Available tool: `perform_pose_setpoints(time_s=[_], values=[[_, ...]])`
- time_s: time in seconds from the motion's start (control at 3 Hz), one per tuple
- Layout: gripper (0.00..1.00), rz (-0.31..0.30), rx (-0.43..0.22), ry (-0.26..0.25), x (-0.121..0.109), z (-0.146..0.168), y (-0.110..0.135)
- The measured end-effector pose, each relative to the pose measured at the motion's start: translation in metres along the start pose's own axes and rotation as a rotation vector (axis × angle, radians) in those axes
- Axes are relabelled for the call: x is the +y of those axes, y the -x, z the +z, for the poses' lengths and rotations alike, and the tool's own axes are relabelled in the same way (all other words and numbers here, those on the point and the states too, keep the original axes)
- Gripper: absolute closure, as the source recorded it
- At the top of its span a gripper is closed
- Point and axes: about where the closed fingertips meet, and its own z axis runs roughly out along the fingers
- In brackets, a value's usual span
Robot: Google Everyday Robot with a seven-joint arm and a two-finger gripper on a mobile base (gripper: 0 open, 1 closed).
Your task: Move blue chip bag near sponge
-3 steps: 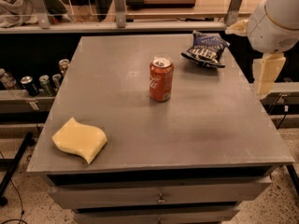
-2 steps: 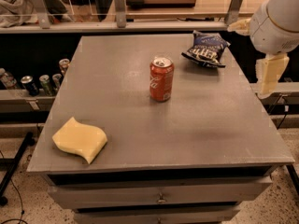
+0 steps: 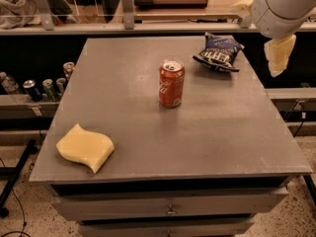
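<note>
The blue chip bag [image 3: 218,52] lies crinkled at the far right of the grey table [image 3: 207,132], its white lettering facing up. The pale yellow sponge [image 3: 85,148] lies at the near left corner, far from the bag. My gripper [image 3: 259,33] hangs from the white arm at the top right, just right of and above the bag and not touching it. One pale finger [image 3: 279,53] points down past the table's right edge, and the other shows up by the shelf. The gripper is open and empty.
A red soda can [image 3: 171,83] stands upright mid-table, between bag and sponge. Several cans [image 3: 44,87] sit on a low ledge to the left. A shelf rail [image 3: 148,27] runs behind the table. Drawers [image 3: 170,209] are below the front edge.
My arm and gripper have risen a little and shifted slightly left toward the bag. Bag, can and sponge have not moved.
</note>
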Motion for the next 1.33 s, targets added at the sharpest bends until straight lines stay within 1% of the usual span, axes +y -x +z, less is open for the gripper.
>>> perform_pose_setpoints(time_s=[0.33,0.67,1.0,1.33], values=[[0.00,-0.108,-0.001,0.003,-0.023,0.018,-0.002],[0.00,-0.204,-0.032,0.034,-0.039,0.042,0.007],[0.00,-0.287,-0.034,0.055,-0.054,0.067,0.014],[0.00,-0.325,0.003,0.051,-0.062,0.087,0.018]])
